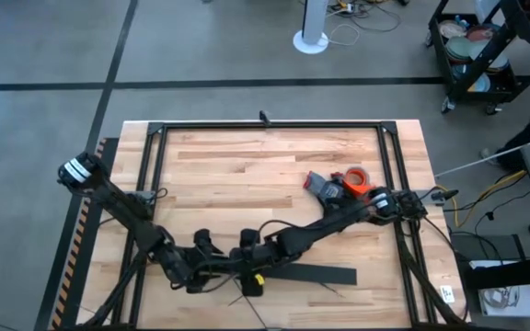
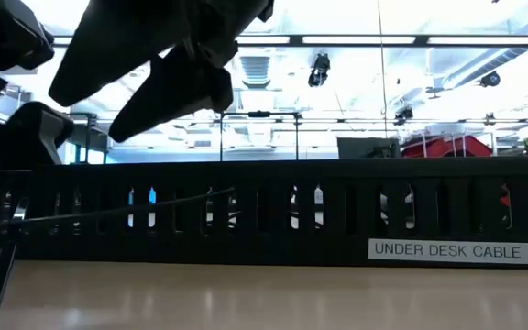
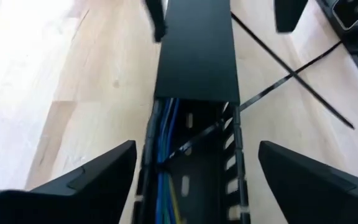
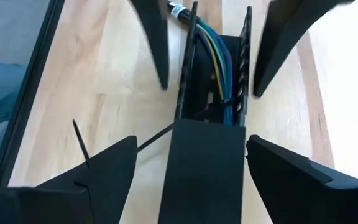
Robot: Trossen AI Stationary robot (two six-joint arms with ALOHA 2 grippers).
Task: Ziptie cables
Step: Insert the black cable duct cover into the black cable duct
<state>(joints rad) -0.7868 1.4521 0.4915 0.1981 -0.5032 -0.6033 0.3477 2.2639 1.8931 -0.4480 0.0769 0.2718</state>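
Left pincer (image 3: 194, 186): fingers spread wide, holding nothing, straddling the open end of the duct (image 3: 197, 62) on the surface (image 3: 73, 93). Between its fingers, inside the duct, lie the cables (image 3: 165, 168), blue and yellow strands running lengthwise. One ziptie (image 3: 194, 140) crosses the open channel; one more ziptie lies across it on the surface just beyond its right finger. Facing it from the duct's covered end, the right pincer (image 4: 188, 168) is likewise wide open, empty, astride the duct lid (image 4: 204, 168).
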